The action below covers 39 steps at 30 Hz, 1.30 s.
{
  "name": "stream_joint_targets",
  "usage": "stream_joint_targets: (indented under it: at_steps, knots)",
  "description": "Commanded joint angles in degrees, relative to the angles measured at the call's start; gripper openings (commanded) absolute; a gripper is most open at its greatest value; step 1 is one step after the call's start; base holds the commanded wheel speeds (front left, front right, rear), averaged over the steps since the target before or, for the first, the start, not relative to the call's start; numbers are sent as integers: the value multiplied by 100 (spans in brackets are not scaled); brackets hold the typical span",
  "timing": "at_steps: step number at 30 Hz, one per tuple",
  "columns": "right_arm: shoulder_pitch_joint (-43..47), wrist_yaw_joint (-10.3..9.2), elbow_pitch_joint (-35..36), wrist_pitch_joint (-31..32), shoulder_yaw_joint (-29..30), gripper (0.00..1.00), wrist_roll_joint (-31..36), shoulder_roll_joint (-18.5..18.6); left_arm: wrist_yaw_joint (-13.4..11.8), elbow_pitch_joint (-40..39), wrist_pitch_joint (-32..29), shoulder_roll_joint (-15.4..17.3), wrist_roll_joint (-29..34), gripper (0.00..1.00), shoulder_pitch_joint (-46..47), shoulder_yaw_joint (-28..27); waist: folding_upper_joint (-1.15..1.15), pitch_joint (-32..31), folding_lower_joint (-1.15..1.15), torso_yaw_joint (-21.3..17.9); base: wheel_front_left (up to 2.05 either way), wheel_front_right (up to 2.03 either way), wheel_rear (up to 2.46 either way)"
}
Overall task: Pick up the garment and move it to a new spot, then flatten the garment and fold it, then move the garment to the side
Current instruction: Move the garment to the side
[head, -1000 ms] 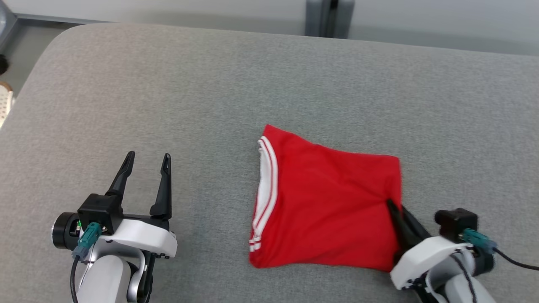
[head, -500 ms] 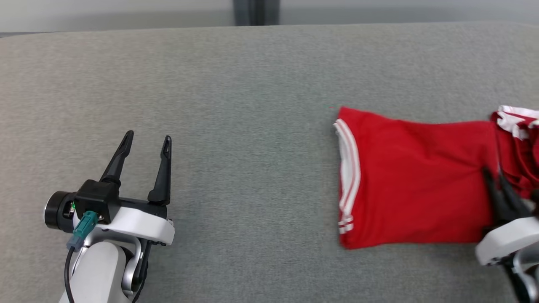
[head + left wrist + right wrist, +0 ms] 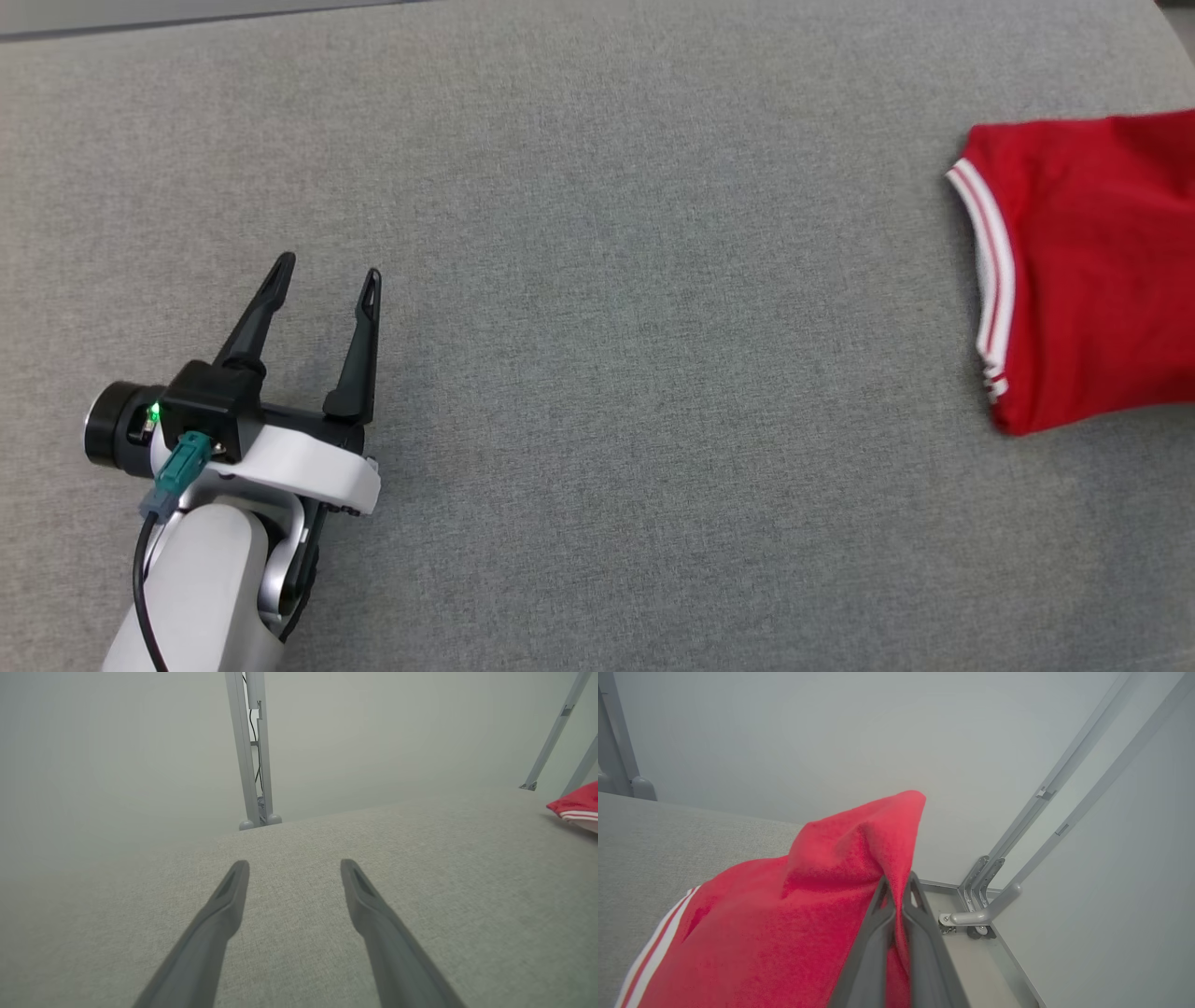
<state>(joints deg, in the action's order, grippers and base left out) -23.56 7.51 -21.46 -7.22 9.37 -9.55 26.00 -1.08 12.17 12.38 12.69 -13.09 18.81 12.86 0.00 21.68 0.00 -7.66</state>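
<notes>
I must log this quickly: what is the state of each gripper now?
Left gripper: open, empty.
Right gripper: closed on the red garment.

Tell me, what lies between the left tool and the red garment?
Just the bare grey surface lies between the left tool and the red garment; the head view shows it.

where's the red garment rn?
Head view: the red garment is at the far right, on the grey surface, far from the open left tool. Right wrist view: the right tool is shut on its fabric.
</notes>
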Motion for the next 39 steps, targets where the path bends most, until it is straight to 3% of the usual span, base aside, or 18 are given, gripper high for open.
stream_joint_targets:
  at_steps: [1,8,10,11,12,13,22,27,34,39]
  knots:
    - [-114,-2,-43,-48,51,0,33,51,2,-10,12,45,38,100,115,-7,0,49,0,-17,0,0,0]
    - [-591,-2,-687,-300,185,0,487,238,18,-26,20,96,26,100,188,22,0,222,0,-55,0,0,0]
    - [-687,-2,-765,-412,173,13,528,164,20,-27,24,105,10,100,202,26,0,257,0,-52,0,0,0]
    - [-709,-2,-798,-457,164,32,591,145,18,-31,26,113,0,100,209,23,0,277,0,-51,0,0,0]
    - [-763,-2,-822,-505,222,70,606,100,11,-38,29,120,-6,100,220,19,0,294,0,-55,0,0,0]
    - [-799,-2,-826,-554,281,100,688,60,0,-42,32,131,-9,100,233,12,0,307,0,-61,0,0,0]
    - [-592,-3,-635,-742,746,100,872,-527,-77,-43,47,212,-55,100,141,-29,0,225,0,-98,0,0,0]
    - [-351,-2,-80,-768,920,100,701,-1002,-172,-73,84,209,-110,100,38,-91,0,52,0,-61,0,0,0]
    - [249,-3,1143,-798,615,100,551,-1843,-287,-102,117,115,-278,100,-117,-200,0,-324,0,182,0,0,0]
    - [681,-2,1693,-710,139,100,460,-2191,-357,-117,176,51,-438,100,-281,-347,0,-622,0,455,0,0,0]
